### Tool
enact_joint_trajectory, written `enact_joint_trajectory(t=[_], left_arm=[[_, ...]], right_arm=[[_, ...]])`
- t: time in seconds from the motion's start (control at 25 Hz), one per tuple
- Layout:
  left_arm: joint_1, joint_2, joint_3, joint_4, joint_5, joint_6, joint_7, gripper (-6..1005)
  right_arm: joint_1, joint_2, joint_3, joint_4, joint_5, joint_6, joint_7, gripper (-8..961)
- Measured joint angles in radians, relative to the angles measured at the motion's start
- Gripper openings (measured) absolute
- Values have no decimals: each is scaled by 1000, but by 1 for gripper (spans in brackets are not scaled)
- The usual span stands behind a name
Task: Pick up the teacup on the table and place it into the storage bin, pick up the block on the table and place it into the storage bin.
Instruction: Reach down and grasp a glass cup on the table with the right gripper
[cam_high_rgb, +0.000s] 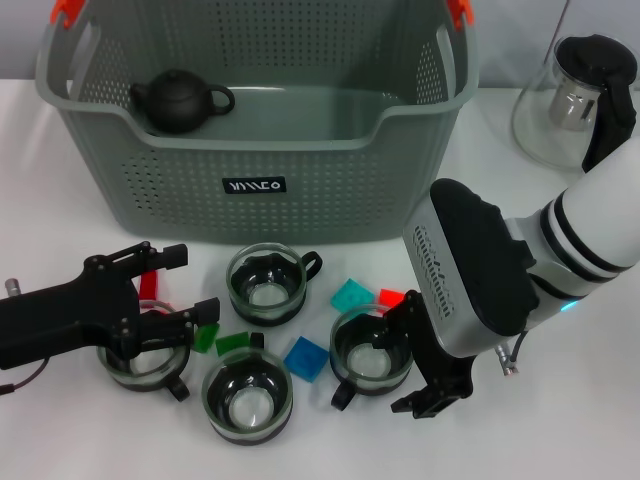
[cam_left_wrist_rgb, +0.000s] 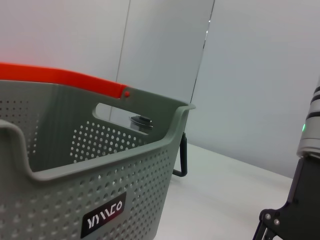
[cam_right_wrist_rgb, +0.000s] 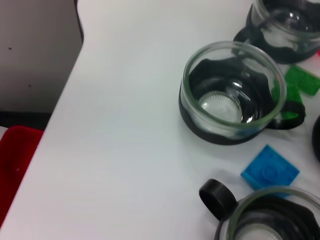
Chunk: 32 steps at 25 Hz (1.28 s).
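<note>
From the head view we see the left gripper (cam_high_rgb: 170, 300) low over the table, its fingers spread wide above a teacup (cam_high_rgb: 145, 362) that stands on the table. A red block (cam_high_rgb: 148, 286) lies just behind this cup, and two green blocks (cam_high_rgb: 225, 340) lie just beside it. Beyond this gripper stands the storage bin (cam_high_rgb: 250, 150), with a dark teapot (cam_high_rgb: 180, 100) inside it. The right gripper (cam_high_rgb: 425, 360) hangs next to another teacup (cam_high_rgb: 370, 355), its black fingers just beside the cup's rim; they stand well apart. Near it lie a teal block (cam_high_rgb: 352, 297), a small red block (cam_high_rgb: 391, 298) and a blue block (cam_high_rgb: 306, 357). Two more teacups (cam_high_rgb: 268, 285) (cam_high_rgb: 247, 397) stand between the two grippers, and a glass pitcher (cam_high_rgb: 575, 100) stands well behind the right arm.

In the left wrist view the bin's wall (cam_left_wrist_rgb: 100, 200) with its black label (cam_left_wrist_rgb: 103, 215) fills the near side.

In the right wrist view we see a teacup (cam_right_wrist_rgb: 232, 95), a blue block (cam_right_wrist_rgb: 270, 172) and a green block (cam_right_wrist_rgb: 302, 80) on the white table (cam_right_wrist_rgb: 125, 125)
</note>
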Motion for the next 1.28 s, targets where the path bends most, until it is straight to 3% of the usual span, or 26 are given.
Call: enact_joint_trajectory(t=[0.76,0.88,1.28], left_arm=[[0,0,-11,-9,-2,-5,0,866],[0,0,-11,-9,-2,-5,0,866],[0,0,-12,-10,-1,-16,0,865]], right_arm=[[12,-1,-76,50,-7,107,47,714],[16,-1,-80,52,-16,107,53,498],[6,0,-83,32,-27,97,65,287]])
